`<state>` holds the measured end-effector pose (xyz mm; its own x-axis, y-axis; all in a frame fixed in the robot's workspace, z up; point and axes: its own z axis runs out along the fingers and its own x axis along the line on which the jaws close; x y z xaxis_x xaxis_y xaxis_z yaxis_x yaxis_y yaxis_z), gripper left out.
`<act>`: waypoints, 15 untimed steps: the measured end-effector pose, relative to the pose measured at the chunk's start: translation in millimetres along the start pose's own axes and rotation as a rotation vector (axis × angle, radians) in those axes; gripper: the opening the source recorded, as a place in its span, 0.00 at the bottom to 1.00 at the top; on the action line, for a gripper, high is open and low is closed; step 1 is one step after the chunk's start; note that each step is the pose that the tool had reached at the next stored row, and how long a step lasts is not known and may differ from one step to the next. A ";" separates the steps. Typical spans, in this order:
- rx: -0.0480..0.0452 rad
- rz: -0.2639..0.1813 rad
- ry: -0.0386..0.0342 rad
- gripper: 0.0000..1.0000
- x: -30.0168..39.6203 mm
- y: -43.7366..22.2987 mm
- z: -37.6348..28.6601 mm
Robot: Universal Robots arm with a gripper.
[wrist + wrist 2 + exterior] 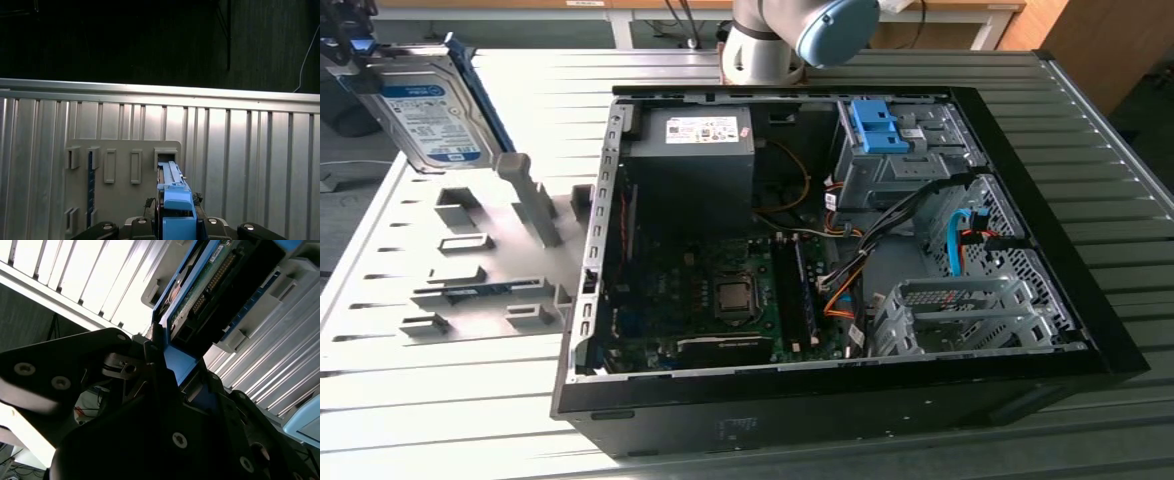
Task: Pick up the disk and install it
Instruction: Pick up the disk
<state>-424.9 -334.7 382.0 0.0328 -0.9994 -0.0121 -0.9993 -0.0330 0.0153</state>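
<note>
Disk (434, 112) up in the air near the desk's (440, 420) far corner on the exterior view's left, standing on edge with its label toward the camera. Above the grey slotted rack (487, 290) and seemingly clear of its slots. Pinched across the thickness of its blue carrier between the parted fingers of the gripper (176, 215), as seen in both wrist views; circuit-board face (210, 285) turned toward the second wrist view. Well apart from the open computer case (1067, 330), laid on its side across the desk's middle, with a blue bracket (878, 125) atop the drive cage (894, 170) at its far end and a power-supply box (694, 150) beside that.

Probably the carry stage: lifted, not yet installed.

Likely trouble: a hold at one end only, with the heavy drive hanging below the fingers, apt to pivot or slide in the pinch under a quick swing. Also a chance of clipping the rack's upright post (534, 200) or the case's raised wall (607, 160), or of snagging the loose cables (854, 270) near the cage, if carried low or tilted.
</note>
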 end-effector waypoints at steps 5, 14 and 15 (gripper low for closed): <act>0.0003 0.000 0.0000 0.36 -0.1 0.1 -3.7; 0.0004 0.000 0.0000 0.36 -0.1 0.2 -10.1; 0.0004 0.000 0.0000 0.36 -0.2 0.2 -10.7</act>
<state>-425.0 -334.6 392.8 0.0328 -0.9994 -0.0121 -0.9993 -0.0329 0.0149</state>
